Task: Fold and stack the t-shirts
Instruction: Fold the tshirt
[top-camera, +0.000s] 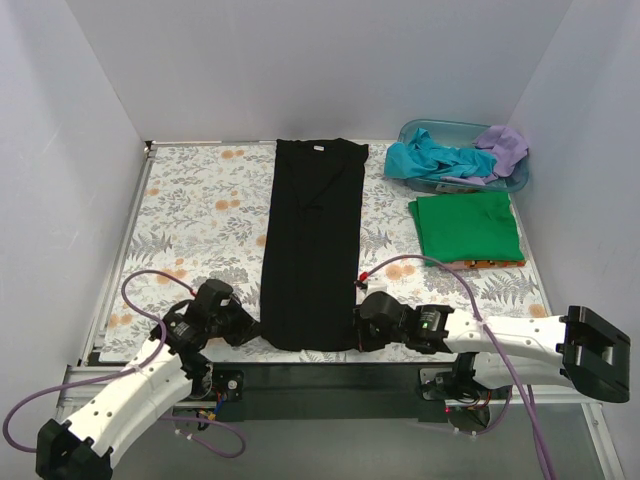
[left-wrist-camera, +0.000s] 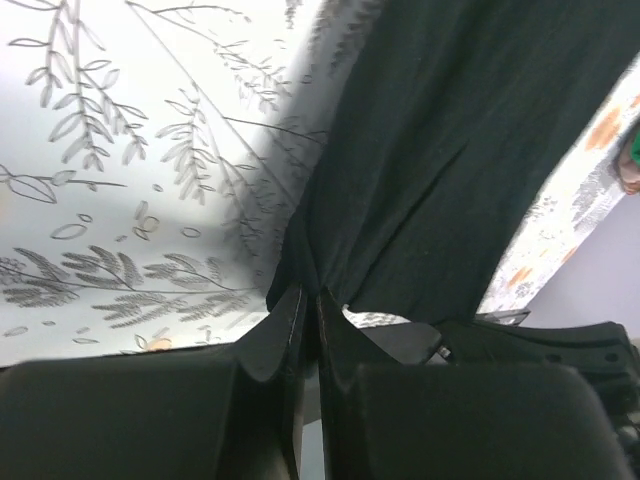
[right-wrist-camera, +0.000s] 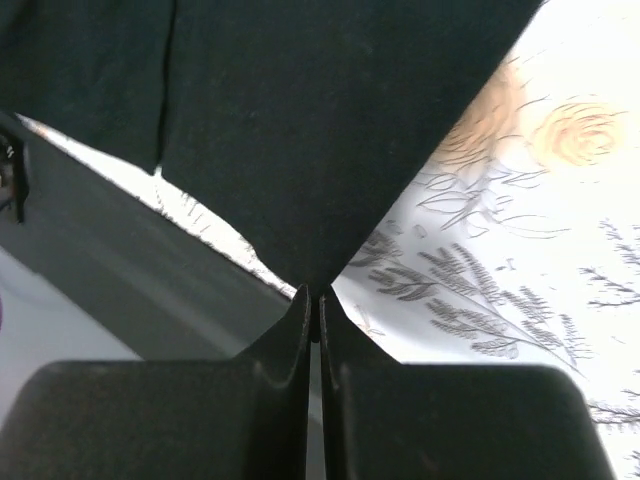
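The black t-shirt (top-camera: 311, 240) lies as a long narrow strip down the middle of the table, sleeves folded in, collar at the far end. My left gripper (top-camera: 250, 330) is shut on its near left hem corner (left-wrist-camera: 310, 262). My right gripper (top-camera: 358, 335) is shut on its near right hem corner (right-wrist-camera: 305, 262). A folded bright green t-shirt (top-camera: 467, 227) lies flat at the right. A teal t-shirt (top-camera: 432, 160) and a lilac t-shirt (top-camera: 503, 146) are bunched in the blue tub (top-camera: 520, 180) at the far right.
The table has a floral cloth (top-camera: 200, 210) with white walls on three sides. A dark front rail (top-camera: 310, 375) runs along the near edge. Purple cables (top-camera: 140, 290) loop from both arms over the near part of the cloth.
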